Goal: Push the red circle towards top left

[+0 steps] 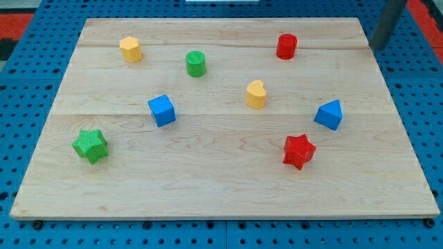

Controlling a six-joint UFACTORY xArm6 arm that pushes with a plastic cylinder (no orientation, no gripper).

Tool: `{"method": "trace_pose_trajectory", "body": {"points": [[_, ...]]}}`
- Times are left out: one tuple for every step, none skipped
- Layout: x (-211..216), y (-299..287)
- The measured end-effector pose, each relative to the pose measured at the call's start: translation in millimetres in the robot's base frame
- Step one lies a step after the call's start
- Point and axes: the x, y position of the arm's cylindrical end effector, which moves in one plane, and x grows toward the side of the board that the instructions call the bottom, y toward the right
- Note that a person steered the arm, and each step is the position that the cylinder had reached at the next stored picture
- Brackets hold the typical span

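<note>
The red circle [286, 46] is a short red cylinder standing near the top of the wooden board [221, 187], right of centre. My tip [379, 47] is the lower end of the dark rod at the view's top right, by the board's right edge. It is well to the right of the red circle and apart from it, touching no block.
A yellow hexagon block [130, 49] is at the top left and a green circle [196, 63] is beside it. A yellow heart-like block [256, 94], blue cube [162, 111], blue block [329, 114], red star [298, 151] and green star [91, 145] lie lower down.
</note>
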Motion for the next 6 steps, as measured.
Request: {"method": "trace_pose_trajectory", "body": {"points": [[54, 0], [52, -29], [17, -70], [-11, -98], [-12, -191], [-25, -261]]}}
